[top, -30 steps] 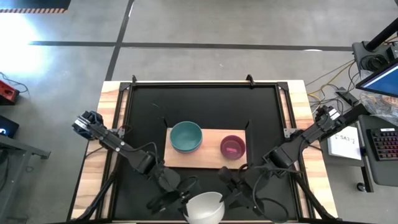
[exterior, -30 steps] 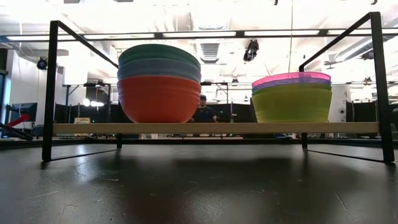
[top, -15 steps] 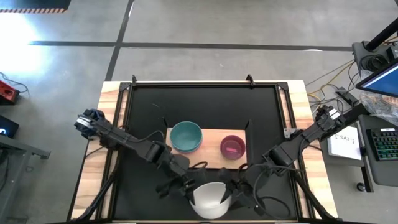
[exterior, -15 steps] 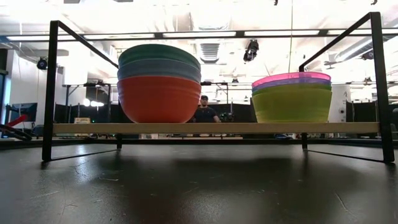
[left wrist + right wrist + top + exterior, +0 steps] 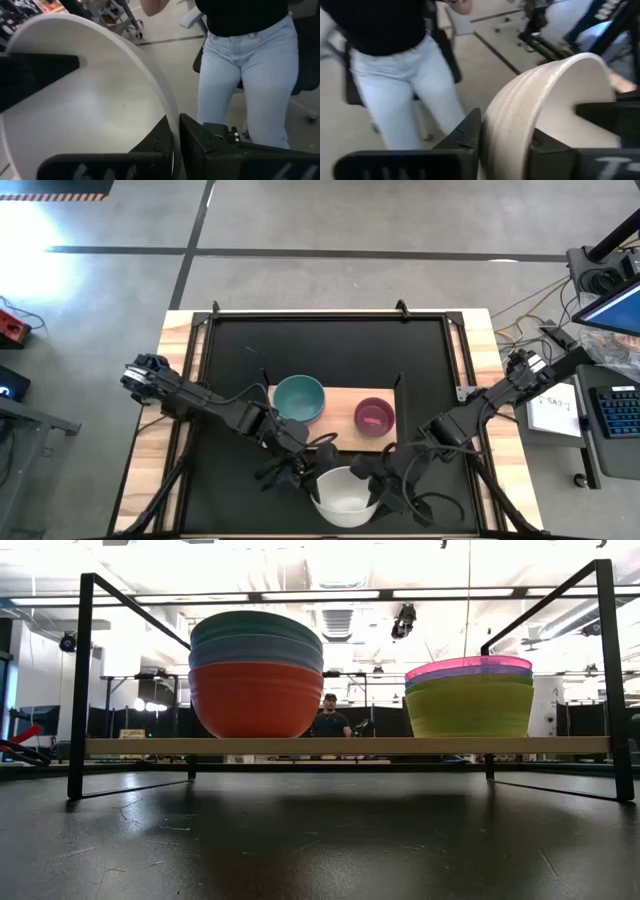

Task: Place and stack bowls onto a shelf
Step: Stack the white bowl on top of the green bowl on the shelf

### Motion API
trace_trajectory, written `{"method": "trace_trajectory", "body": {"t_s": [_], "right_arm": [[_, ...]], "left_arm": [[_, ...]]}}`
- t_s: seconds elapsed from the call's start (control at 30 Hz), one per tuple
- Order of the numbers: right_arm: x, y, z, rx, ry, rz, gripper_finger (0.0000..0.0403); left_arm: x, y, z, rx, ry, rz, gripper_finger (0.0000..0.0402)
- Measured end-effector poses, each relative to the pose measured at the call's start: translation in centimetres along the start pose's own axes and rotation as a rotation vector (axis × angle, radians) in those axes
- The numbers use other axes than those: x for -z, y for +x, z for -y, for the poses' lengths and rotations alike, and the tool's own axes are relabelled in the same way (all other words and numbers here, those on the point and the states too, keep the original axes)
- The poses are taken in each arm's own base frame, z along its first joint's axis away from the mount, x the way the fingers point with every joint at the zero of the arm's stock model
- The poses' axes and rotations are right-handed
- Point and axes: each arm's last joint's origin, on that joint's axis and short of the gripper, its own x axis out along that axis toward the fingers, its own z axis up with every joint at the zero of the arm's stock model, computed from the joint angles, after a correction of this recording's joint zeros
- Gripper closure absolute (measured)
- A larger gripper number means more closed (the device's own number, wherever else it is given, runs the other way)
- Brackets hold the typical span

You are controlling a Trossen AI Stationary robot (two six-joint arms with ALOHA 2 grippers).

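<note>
A white bowl [image 5: 345, 495] hangs over the table's near edge between my two grippers. My left gripper [image 5: 308, 472] is shut on its left rim, and my right gripper [image 5: 382, 480] is shut on its right rim. The low view does not show this bowl. On the light-wood shelf [image 5: 340, 436] a stack of larger bowls with a teal one on top [image 5: 299, 400] rests on a red bowl [image 5: 255, 700]. A stack of small bowls with a magenta one on top [image 5: 374, 417] stands to its right. My left gripper pinches the white bowl's rim [image 5: 172, 112], one finger inside the bowl and one outside. It comes at the bowl from the table's left. My right gripper has the bowl's wall at the opposite rim [image 5: 507, 125] between its fingers, one finger [image 5: 467, 132] on the outside and the other inside. It comes from the table's right.
A black metal frame [image 5: 85, 680] stands around the shelf, with posts at its corners. A person in light jeans [image 5: 245, 75] stands just beyond the table's near edge. Another person [image 5: 328, 720] sits far off in the room.
My left gripper has carried the white bowl from the near edge a little toward the shelf and the table's right. The bowl has turned more upright, so more of its inside shows from above. Its right rim now lies at my right gripper's fingers.
</note>
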Motion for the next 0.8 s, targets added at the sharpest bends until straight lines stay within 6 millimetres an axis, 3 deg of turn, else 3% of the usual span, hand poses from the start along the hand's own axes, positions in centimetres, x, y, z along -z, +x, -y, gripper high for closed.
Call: {"method": "trace_trajectory", "body": {"t_s": [0.17, 0.5, 0.8], "right_arm": [[0.0, -0.1, 0.1, -0.075, 0.046, 0.021, 0.0384], [0.5, 1.2, 0.3, -0.109, 0.133, 0.02, 0.0392], [0.6, 1.0, 0.2, -0.114, 0.218, 0.001, 0.0392]], "left_arm": [[-0.4, 0.0, -0.4, -0.037, -0.012, 0.039, 0.0372], [-1.3, -0.1, -0.9, -0.097, 0.078, 0.11, 0.0295], [-2.1, -1.1, -1.2, -0.195, 0.215, 0.062, 0.0281]]}}
